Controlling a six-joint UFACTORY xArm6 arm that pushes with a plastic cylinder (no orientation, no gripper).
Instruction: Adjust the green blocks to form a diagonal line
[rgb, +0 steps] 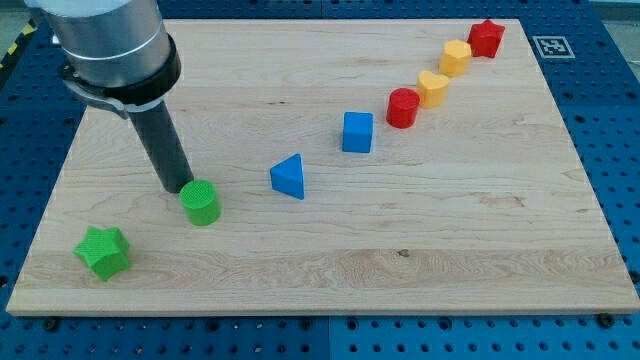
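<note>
Green is our concern: my tip (186, 188), a bare rod gripping nothing, touches the upper-left edge of the green cylinder (201, 203), probably to nudge it so that, with the green star (103, 251) at lower left, these 2 blocks extend the diagonal row.

From my remote feed, the desk (420, 270) is a pale wooden board with visible grain. It sits on a blue perforated base plate (610, 120) dotted with holes. There's a black-and-white marker tag (553, 45) at the view's top right and yellow-black hazard tape (14, 45) top left. Lighting's even and soft.
</note>
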